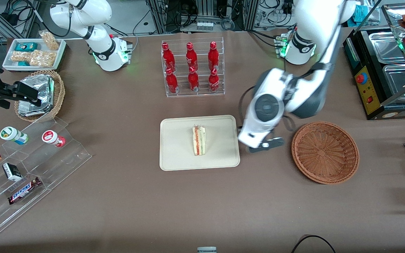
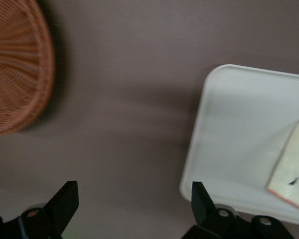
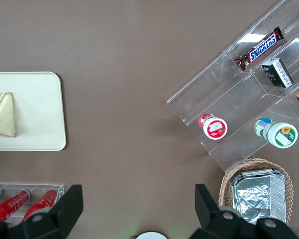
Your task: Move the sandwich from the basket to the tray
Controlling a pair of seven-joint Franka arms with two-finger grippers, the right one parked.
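The sandwich (image 1: pixel 199 141) (image 2: pixel 293 169) (image 3: pixel 3 115), a pale wedge with red and green filling along its edge, lies near the middle of the cream tray (image 1: pixel 178 154) (image 2: pixel 234 129) (image 3: pixel 40 109). The reddish-brown wicker basket (image 1: pixel 325 152) (image 2: pixel 15 64) stands with nothing in it, toward the working arm's end of the table. My gripper (image 1: pixel 271 143) (image 2: pixel 134 199) hangs open above bare tablecloth between the tray's edge and the basket, holding nothing.
A clear rack of red bottles (image 1: pixel 192 68) stands farther from the front camera than the tray. Toward the parked arm's end are a tan basket of foil packets (image 1: pixel 39 95), a stepped acrylic snack display (image 1: pixel 30 168) and a white snack tray (image 1: pixel 33 52). A black appliance (image 1: pixel 381 70) stands near the working arm's base.
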